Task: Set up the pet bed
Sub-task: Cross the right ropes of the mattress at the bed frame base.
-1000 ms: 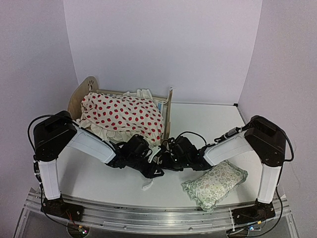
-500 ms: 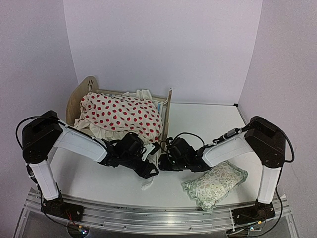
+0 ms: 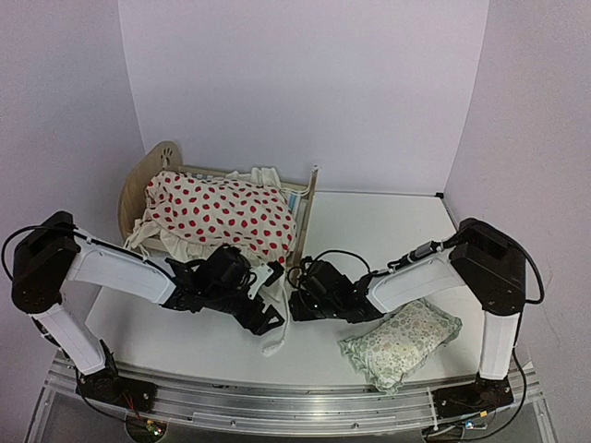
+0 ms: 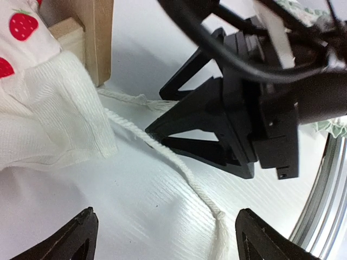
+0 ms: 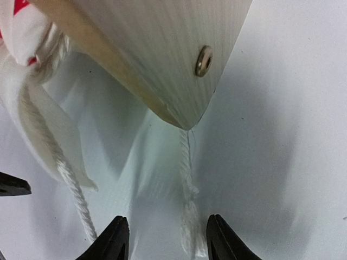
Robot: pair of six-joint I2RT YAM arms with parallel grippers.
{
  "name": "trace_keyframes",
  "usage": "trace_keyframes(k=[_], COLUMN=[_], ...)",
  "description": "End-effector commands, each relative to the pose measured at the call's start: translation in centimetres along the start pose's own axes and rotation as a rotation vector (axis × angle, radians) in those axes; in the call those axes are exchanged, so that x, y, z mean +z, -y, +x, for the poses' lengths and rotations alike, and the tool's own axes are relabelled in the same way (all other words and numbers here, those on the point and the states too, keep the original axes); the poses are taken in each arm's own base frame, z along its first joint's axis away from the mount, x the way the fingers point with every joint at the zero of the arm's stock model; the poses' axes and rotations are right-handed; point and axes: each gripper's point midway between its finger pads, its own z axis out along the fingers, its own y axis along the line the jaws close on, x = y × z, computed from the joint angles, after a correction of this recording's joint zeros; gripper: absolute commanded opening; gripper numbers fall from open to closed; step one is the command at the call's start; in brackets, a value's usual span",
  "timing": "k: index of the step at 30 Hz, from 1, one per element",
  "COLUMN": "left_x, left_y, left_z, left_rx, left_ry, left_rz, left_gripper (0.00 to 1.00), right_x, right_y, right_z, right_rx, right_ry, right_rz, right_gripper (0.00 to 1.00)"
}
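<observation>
Left tool wide open and holding nothing; a white cord lies on the surface ahead of its fingers. Right tool part open, a frayed cord end lying between its fingers, not pinched. Both arms reach low and inward, tools facing each other; the pet bed stands at left rear, its footboard corner just ahead of the right tool and near the left.
</observation>
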Motion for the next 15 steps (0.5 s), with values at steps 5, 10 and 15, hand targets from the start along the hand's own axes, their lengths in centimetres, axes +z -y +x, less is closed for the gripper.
trace_keyframes(k=[5, 10, 15], left_x=[-3.4, -3.7, -5.4], left_y=[-1.4, -2.2, -3.9], left_z=[-2.3, -2.6, -2.7], left_rx=[-0.033, -0.075, -0.208], left_ry=[0.182, 0.224, 0.327], left_rz=[-0.088, -0.127, -0.200], left_gripper=[0.93, 0.99, 1.00], right_x=[1.0, 1.1, 1.0], right_y=[-1.9, -1.6, -1.5], right_z=[0.6, 1.0, 1.4], right_rx=[-0.076, -0.087, -0.091], right_ry=[-0.001, -0.011, -0.022], right_rz=[-0.017, -0.002, -0.005], right_gripper=[0.36, 0.14, 0.00])
